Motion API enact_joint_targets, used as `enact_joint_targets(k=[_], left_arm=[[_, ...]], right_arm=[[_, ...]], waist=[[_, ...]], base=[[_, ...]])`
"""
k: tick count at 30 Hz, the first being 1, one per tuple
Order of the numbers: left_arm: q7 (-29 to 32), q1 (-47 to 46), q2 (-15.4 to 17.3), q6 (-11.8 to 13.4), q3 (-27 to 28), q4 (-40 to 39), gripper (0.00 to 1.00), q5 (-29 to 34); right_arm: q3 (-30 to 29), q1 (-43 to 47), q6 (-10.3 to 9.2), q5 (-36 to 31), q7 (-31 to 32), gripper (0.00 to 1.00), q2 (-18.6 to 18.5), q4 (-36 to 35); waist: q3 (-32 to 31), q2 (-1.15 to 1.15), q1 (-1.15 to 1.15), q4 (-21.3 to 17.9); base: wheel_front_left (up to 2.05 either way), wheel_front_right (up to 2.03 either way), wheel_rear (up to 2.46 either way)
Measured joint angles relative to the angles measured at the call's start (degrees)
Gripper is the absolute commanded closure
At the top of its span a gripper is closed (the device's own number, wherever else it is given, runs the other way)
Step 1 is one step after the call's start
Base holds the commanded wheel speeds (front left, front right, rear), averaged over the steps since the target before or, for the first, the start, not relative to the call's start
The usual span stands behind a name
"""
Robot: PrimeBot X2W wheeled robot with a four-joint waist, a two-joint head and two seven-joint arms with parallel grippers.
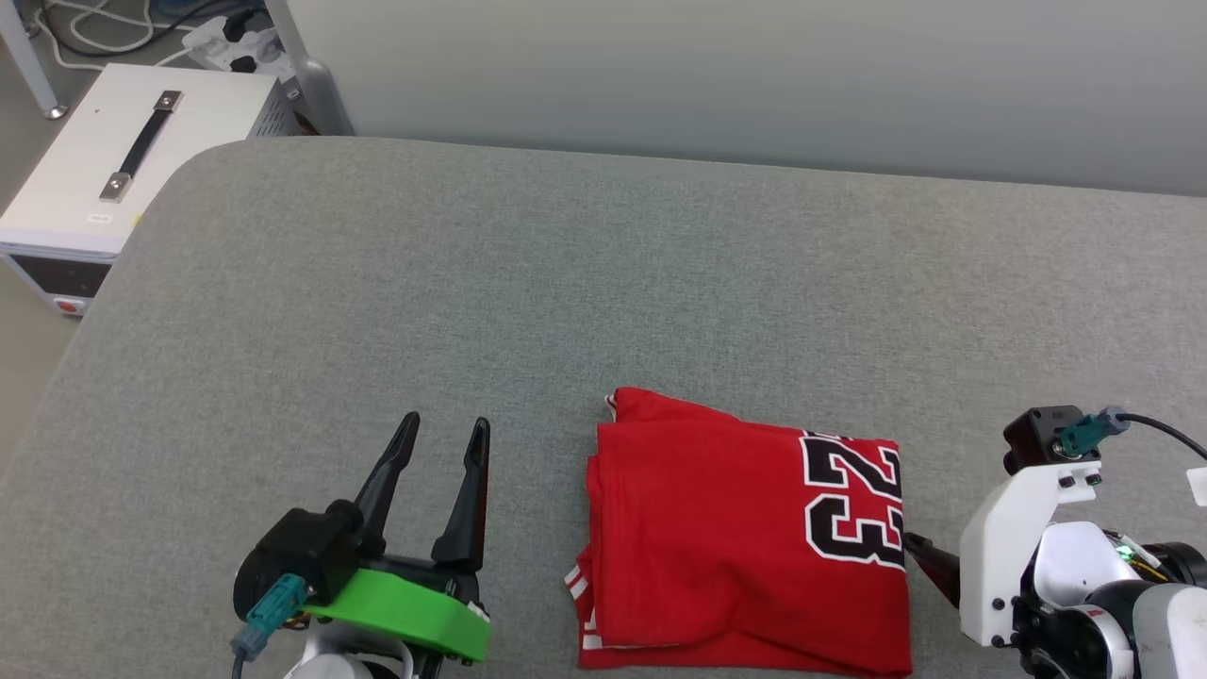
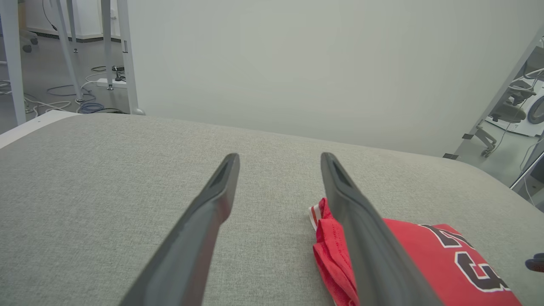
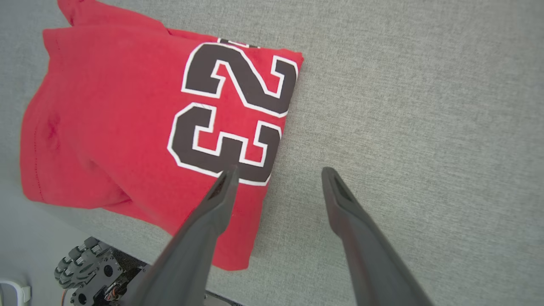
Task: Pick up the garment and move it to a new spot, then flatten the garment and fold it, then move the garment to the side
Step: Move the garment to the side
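Note:
The garment (image 1: 717, 538) lies folded into a rough rectangle on the grey fabric table (image 1: 566, 283), near the front edge, with black-and-white numerals at its right end and white striped trim at its lower left. My left gripper (image 1: 446, 422) stands open over bare table, left of the garment and apart from it. In the left wrist view the garment (image 2: 429, 255) lies to the right of the open left gripper (image 2: 279, 156). My right gripper (image 3: 279, 170) is open at the garment's numeral edge (image 3: 229, 106), one finger above the cloth and the other above the table.
A white box with a black handle (image 1: 123, 160) stands beyond the table's left edge, with cables and a power strip (image 1: 226, 42) behind it. A pale wall runs along the table's back. The robot's wheeled base (image 3: 89, 267) shows below the table's front edge.

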Motion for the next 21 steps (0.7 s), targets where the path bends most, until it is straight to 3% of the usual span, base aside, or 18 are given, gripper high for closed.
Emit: enact_joint_targets(k=[5, 20, 21], left_arm=[[0.0, -1.08, -0.11, 0.0, 0.04, -0.1, 0.0, -0.01], [0.0, -2.75, -0.29, 0.0, -0.53, -0.07, 0.0, -0.01], [0.0, -2.76, -0.3, 0.0, -0.54, -0.07, 0.0, -0.01]], right_arm=[[-0.58, -1.04, 0.0, -1.49, 2.7, 0.0, 1.82, 1.71], [1.64, -2.93, 0.0, -2.58, 1.04, 0.03, 3.08, 11.03], [2.05, -2.93, 0.0, -2.66, 0.83, 0.62, 2.92, 11.55]], waist=[[1.57, 0.0, 0.0, 1.49], [5.52, 0.0, 0.0, 5.31], [5.61, 0.0, 0.0, 5.41]], base=[[0.0, 0.0, 0.0], [0.0, 0.0, 0.0], [0.0, 0.0, 0.0]])
